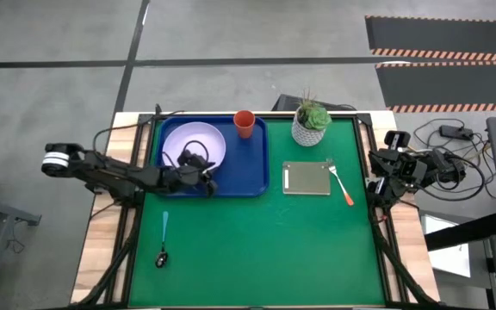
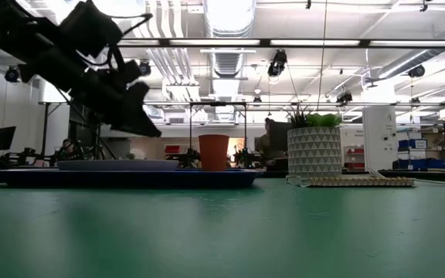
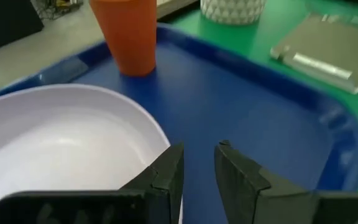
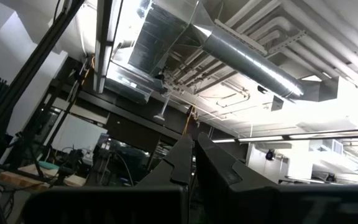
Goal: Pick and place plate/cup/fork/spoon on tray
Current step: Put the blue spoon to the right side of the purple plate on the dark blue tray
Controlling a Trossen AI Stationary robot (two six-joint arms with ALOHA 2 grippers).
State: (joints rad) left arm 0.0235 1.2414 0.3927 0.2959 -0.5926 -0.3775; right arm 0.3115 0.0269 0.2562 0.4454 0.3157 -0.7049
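Observation:
The pale plate (image 1: 194,144) lies flat on the blue tray (image 1: 255,179) at the table's far left. The orange-red cup (image 1: 244,123) stands upright at the tray's far right corner. My left gripper (image 1: 208,175) hangs slightly open above the plate's near right rim (image 3: 135,118), clear of plate and tray in the low view (image 2: 147,123). The fork (image 1: 341,183) lies on the green table right of the grey-green pad. The spoon (image 1: 164,239) lies on the table near the left front. My right gripper (image 4: 196,152) is shut at the table's right edge, pointing up at the ceiling.
A grey-green square pad (image 1: 306,178) lies right of the tray. A white pot with a green plant (image 1: 311,123) stands at the far edge. Cables and equipment lie beyond the table's right edge. The green mat's near half holds only the spoon.

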